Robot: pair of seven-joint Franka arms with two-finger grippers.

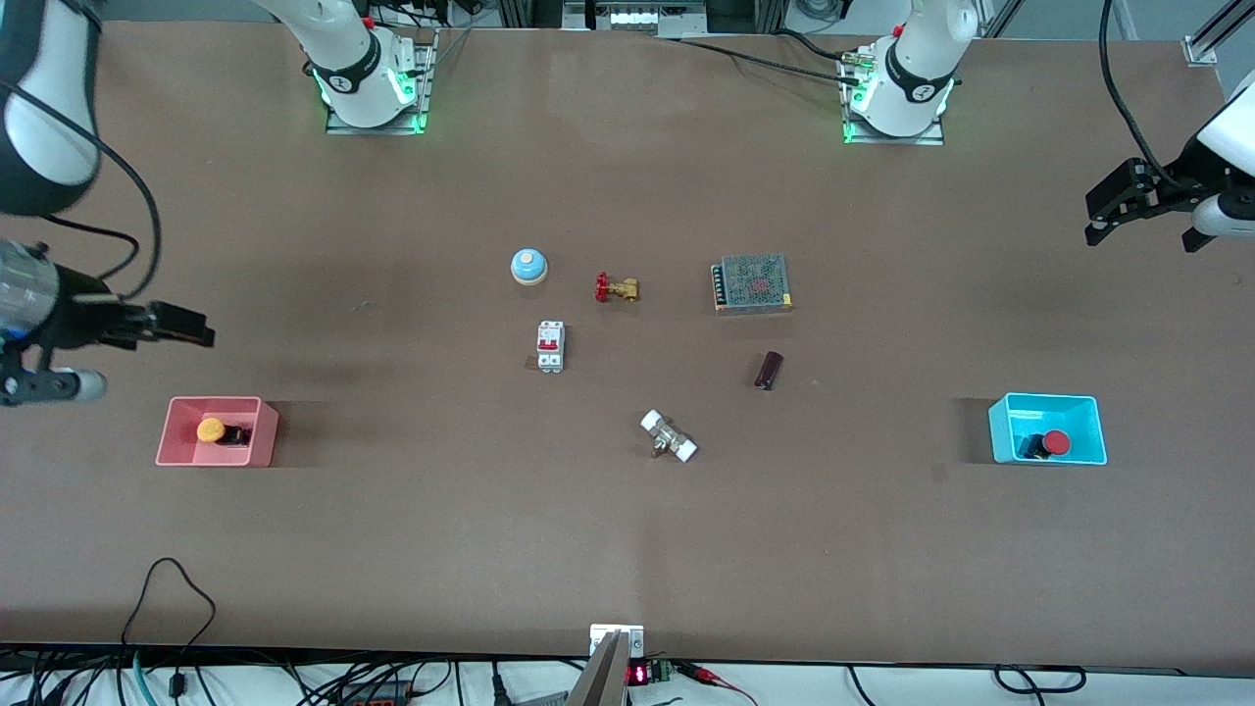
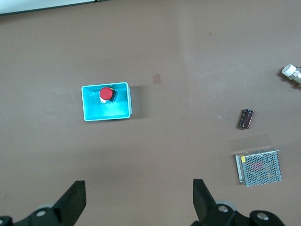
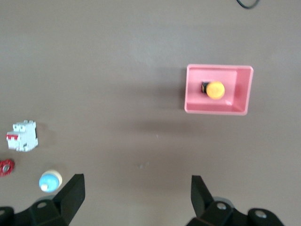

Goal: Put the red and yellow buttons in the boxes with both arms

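Observation:
The yellow button [image 1: 212,429] lies in the pink-red box [image 1: 257,453] at the right arm's end of the table; the right wrist view shows the button [image 3: 215,89] in the box [image 3: 195,101]. The red button [image 1: 1055,443] lies in the cyan box [image 1: 1002,431] at the left arm's end; the left wrist view shows the button [image 2: 106,92] in the box [image 2: 91,110]. My right gripper [image 1: 191,327] is open and empty, high over bare table by the pink-red box; it also shows in the right wrist view [image 3: 136,190]. My left gripper [image 1: 1113,206] is open and empty, high over bare table; it also shows in the left wrist view [image 2: 138,195].
In the table's middle stand a blue dome [image 1: 528,266], a brass valve with a red handle [image 1: 616,288], a white breaker [image 1: 550,346], a mesh-topped power supply [image 1: 752,283], a dark cylinder [image 1: 769,370] and a white-ended fitting [image 1: 669,436].

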